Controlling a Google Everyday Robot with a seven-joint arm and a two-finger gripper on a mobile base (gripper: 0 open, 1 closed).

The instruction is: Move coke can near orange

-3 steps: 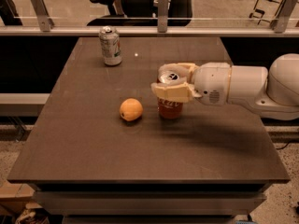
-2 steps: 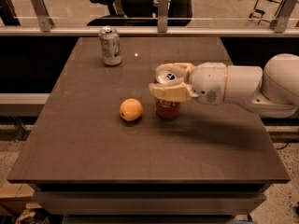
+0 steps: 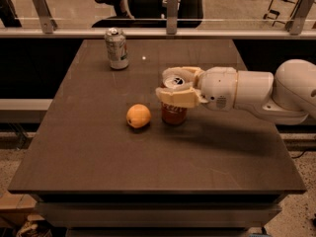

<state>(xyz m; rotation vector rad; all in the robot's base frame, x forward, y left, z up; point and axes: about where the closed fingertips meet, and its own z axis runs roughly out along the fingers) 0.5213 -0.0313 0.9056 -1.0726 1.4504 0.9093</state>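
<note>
The coke can (image 3: 174, 113) is red with a silver top and stands upright on the dark table (image 3: 148, 157), near the middle. My gripper (image 3: 174, 87) reaches in from the right and its cream fingers (image 3: 178, 98) are opening around the can's upper part. The orange (image 3: 138, 116) lies on the table just left of the can, with a small gap between them.
A silver-white can with green markings (image 3: 117, 48) stands upright at the table's far left. A rail with metal posts (image 3: 172, 10) runs behind the far edge. My white arm (image 3: 261, 90) stretches over the table's right side.
My gripper has carried the coke can a little to the left, closer to the orange. The orange and the far can have not moved.
</note>
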